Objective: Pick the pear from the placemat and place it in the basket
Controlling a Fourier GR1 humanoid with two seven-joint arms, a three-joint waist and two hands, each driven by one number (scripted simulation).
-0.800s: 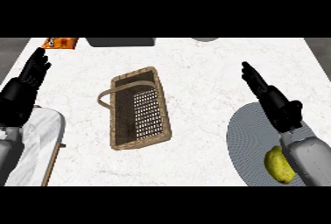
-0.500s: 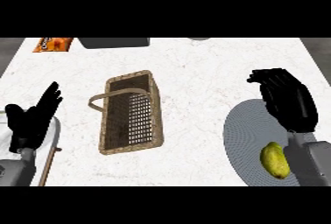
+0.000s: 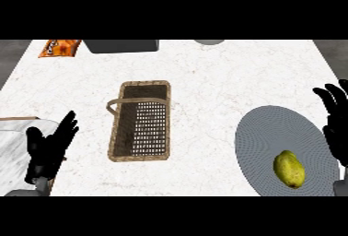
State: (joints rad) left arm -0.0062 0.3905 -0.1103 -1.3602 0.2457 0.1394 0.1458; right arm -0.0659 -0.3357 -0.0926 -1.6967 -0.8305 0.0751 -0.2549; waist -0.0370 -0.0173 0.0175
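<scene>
A yellow-green pear (image 3: 289, 168) lies on the round grey placemat (image 3: 272, 133) at the lower right of the counter. The brown wicker basket (image 3: 119, 143), with its handle lying over it, sits in the middle and holds nothing. My right hand (image 3: 335, 126) is at the right edge, just right of the placemat and above the pear, fingers straight and open, touching nothing. Low at the left, my left hand (image 3: 46, 150) is open with its fingers up, well left of the basket.
An orange packet (image 3: 60, 47) lies at the back left corner. A dark grey box (image 3: 122, 45) stands at the back edge, and a grey round object (image 3: 209, 41) peeks in beside it. A white marbled board (image 3: 14, 147) sits at the left edge.
The basket has turned and now looks straighter. My right hand has moved out to the right edge and its fingers have straightened. My left hand has sunk a little lower.
</scene>
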